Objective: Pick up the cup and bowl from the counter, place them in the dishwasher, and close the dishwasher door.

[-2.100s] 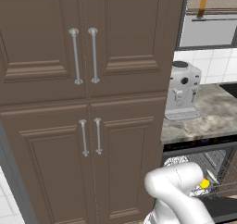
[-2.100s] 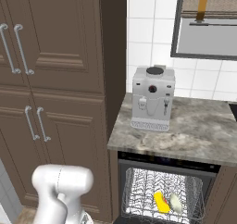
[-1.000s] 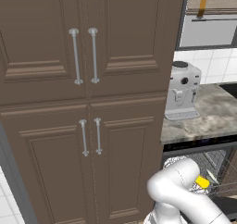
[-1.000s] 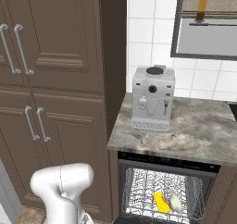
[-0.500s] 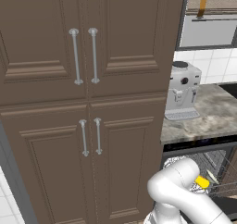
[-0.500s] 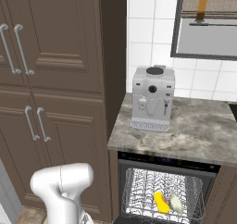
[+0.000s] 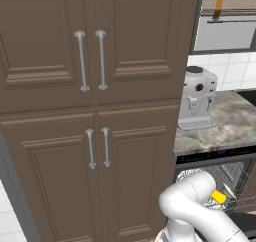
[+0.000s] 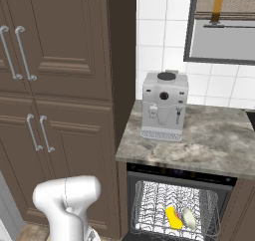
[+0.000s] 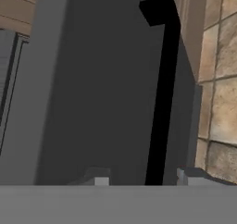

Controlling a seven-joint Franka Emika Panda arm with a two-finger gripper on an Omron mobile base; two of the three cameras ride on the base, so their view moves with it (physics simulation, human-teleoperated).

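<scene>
Hand view: end effector [image 9: 144, 177] straddles the dishwasher door [image 9: 102, 93] handle.

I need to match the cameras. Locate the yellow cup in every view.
Left base view: the cup is at the lower right, in the dishwasher rack just past the robot's white arm.
Right base view: the cup is at bottom centre-right, lying in the rack beside the bowl.
Hand view: not in it.
Shared landmark: the coffee machine on the counter above.
</scene>
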